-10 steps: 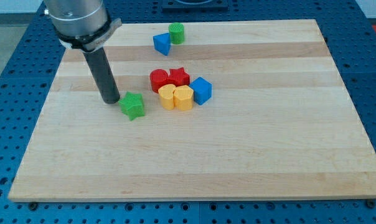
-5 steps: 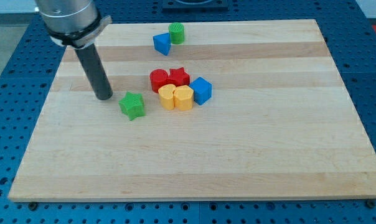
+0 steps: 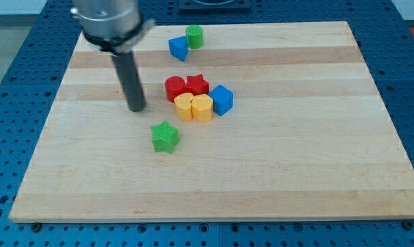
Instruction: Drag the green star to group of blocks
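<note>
The green star [image 3: 165,136] lies on the wooden board [image 3: 296,165], below and left of a cluster of blocks. The cluster holds a red cylinder [image 3: 175,88], a red star [image 3: 197,85], a blue cube [image 3: 221,99], a yellow heart-like block [image 3: 184,107] and a yellow hexagon [image 3: 202,108]. My tip [image 3: 137,108] stands above and to the left of the green star, apart from it, and left of the cluster.
A blue triangular block [image 3: 178,48] and a green cylinder [image 3: 194,36] sit together near the board's top edge. Blue perforated table surface surrounds the board.
The green star has slid down and to the right, away from its earlier spot. My tip first went left, then moved right to where the star had been.
</note>
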Robot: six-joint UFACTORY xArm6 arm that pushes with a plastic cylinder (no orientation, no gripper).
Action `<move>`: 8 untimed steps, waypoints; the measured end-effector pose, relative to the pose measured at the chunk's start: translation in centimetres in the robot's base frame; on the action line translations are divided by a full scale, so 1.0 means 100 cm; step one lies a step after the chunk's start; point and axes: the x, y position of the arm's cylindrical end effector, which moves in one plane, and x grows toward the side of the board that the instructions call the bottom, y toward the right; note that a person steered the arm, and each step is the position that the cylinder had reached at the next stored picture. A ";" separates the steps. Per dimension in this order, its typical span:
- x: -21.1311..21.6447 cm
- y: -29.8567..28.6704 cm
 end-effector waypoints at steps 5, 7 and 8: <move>0.095 0.126; 0.095 0.181; 0.095 0.150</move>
